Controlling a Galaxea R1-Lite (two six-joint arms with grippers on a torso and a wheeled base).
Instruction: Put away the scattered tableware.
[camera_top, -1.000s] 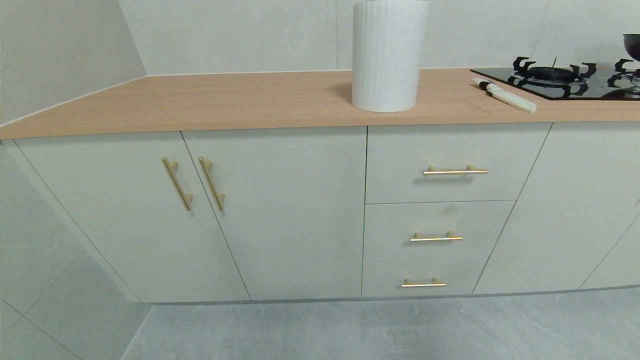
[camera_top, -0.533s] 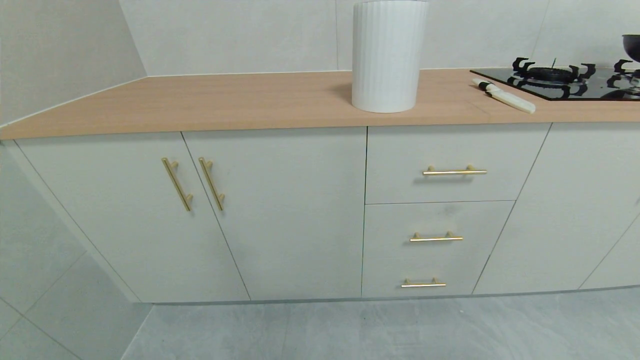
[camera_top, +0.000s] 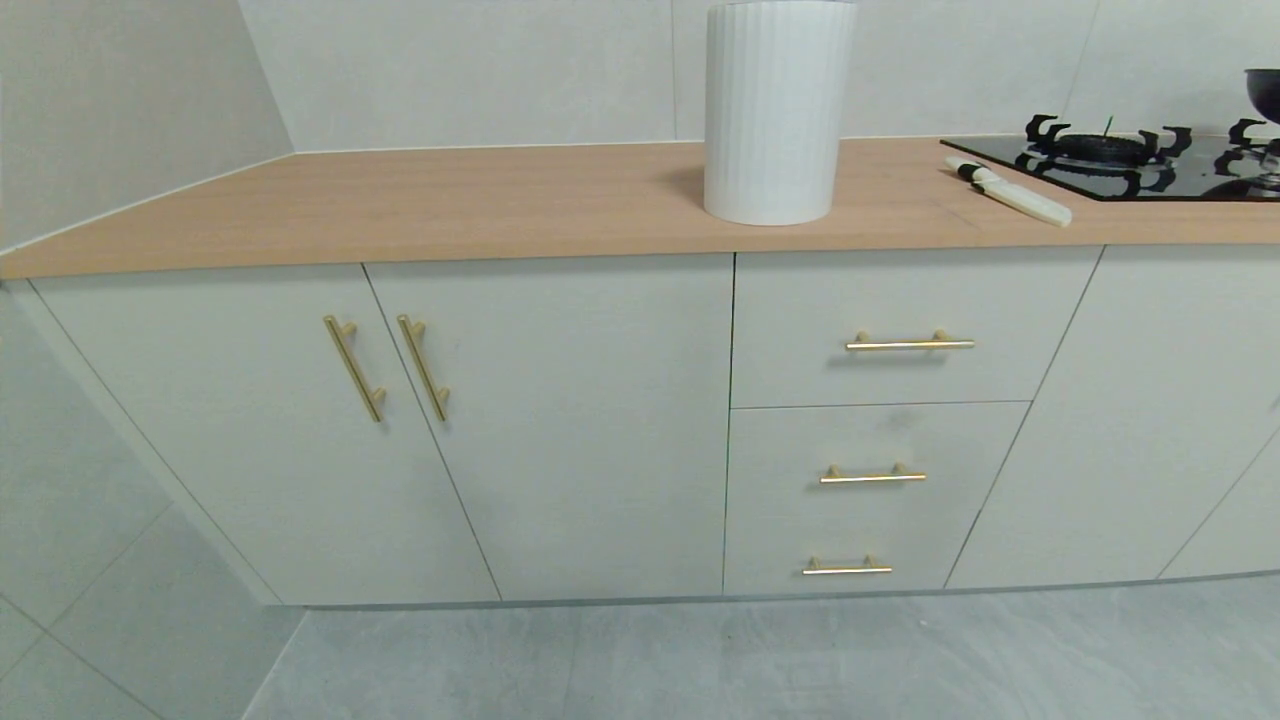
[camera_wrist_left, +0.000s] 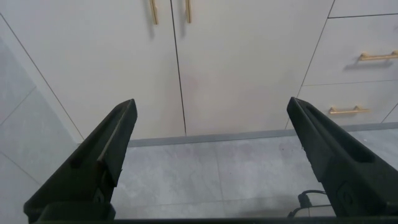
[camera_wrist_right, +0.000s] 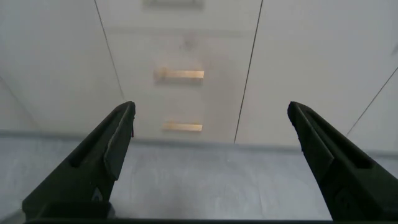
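Where the wooden desk (camera_top: 450, 205) meets the tiled wall, the following stand or lie on it:

- Knife (camera_top: 1008, 190): pale blade, handle banded in dark and light. It lies flat on the desk, just beside the front left corner of the hob, with the blade toward the desk's front edge. It is to the right of the white container and apart from it.
- White container (camera_top: 770, 110): tall, ribbed and cylindrical. It stands upright near the desk's front edge, above the seam between the doors and the drawers.
- Hob (camera_top: 1120, 165): black glass set into the desk at the right, with dark burner grates.

Below the desk:

- Two cabinet doors (camera_top: 400, 430): shut, with a pair of upright gold handles side by side.
- Three drawers (camera_top: 880, 400): stacked, all shut, each with a horizontal gold handle.
- Floor (camera_top: 700, 660): grey tile.

Pincers:

- Left pincer (camera_wrist_left: 211, 107): jaws spread wide, nothing between them. It is held low before the cabinet doors, above the floor.
- Right pincer (camera_wrist_right: 211, 109): jaws spread wide, nothing between them. It is held low before the lower drawers.
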